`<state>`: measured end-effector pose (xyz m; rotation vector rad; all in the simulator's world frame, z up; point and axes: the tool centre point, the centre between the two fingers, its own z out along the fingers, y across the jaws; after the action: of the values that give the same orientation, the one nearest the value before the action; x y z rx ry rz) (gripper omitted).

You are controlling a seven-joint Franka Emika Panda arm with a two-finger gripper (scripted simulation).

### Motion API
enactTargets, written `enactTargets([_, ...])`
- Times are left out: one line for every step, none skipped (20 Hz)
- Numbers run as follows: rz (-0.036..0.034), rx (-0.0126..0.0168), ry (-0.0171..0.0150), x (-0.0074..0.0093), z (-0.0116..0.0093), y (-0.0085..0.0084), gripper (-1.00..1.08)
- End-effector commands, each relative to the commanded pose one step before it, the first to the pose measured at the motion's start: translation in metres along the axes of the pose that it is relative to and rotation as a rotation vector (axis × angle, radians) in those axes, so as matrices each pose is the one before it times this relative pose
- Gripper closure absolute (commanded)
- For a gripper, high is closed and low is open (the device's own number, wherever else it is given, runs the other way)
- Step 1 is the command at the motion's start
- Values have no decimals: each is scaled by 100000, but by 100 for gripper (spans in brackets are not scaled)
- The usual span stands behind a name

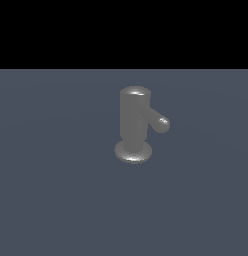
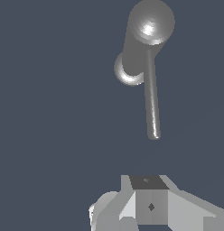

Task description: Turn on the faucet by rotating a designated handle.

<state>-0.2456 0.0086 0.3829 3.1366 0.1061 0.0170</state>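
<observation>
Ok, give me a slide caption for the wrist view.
Wrist camera looking down on the upright faucet, its slim handle pointing toward the gripper, which is apart from it.

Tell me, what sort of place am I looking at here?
Most likely a computer-simulated test scene, not a real room: a lone grey faucet with a thin side handle stands on a flat, featureless blue-grey floor under plain black.

Plain slate-blue floor (image 1: 56, 200), matte and evenly lit, fills the scene. Beyond its straight far edge lies a flat black backdrop (image 1: 124, 32).
</observation>
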Motion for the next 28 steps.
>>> enactTargets([-399,55,-141,124,2368,179,108])
enactTargets([-148,21,-61,66,904,71,108])
enactTargets([-134,19,-56,65,885,73,108])
enactTargets([-148,21,-62,69,870,67,108])
enactTargets([-126,18,-53,67,851,71,108])
enactTargets([-141,20,-59,71,837,65,108])
enactTargets([-126,18,-53,71,819,68,108])
enactTargets([-126,18,-54,74,804,66,108])
enactTargets([-126,18,-54,77,788,64,108])
enactTargets([-118,16,-51,77,752,62,108])
enactTargets([-109,15,-47,75,701,59,108])
enactTargets([-99,13,-43,73,652,56,108])
enactTargets([-99,13,-43,73,606,50,108])
enactTargets([-89,12,-39,72,560,47,108])
enactTargets([-63,8,-28,68,514,50,108])
enactTargets([-89,12,-39,70,478,37,108])
enactTargets([-44,6,-20,62,433,45,108])
enactTargets([-63,8,-28,61,398,35,108])
enactTargets([-63,8,-28,58,361,30,108])
enactTargets([-44,6,-20,53,322,30,108])
enactTargets([-44,6,-20,50,285,25,108])
enactTargets([-44,6,-20,48,249,21,108])
enactTargets([0,0,0,39,206,29,108])
enactTargets([-44,7,-20,43,178,11,108])
enactTargets([0,0,0,35,136,20,108])
enactTargets([-44,8,-20,37,109,2,108])
enactTargets([0,0,0,26,70,10,108])
enactTargets([0,0,0,17,39,6,108])
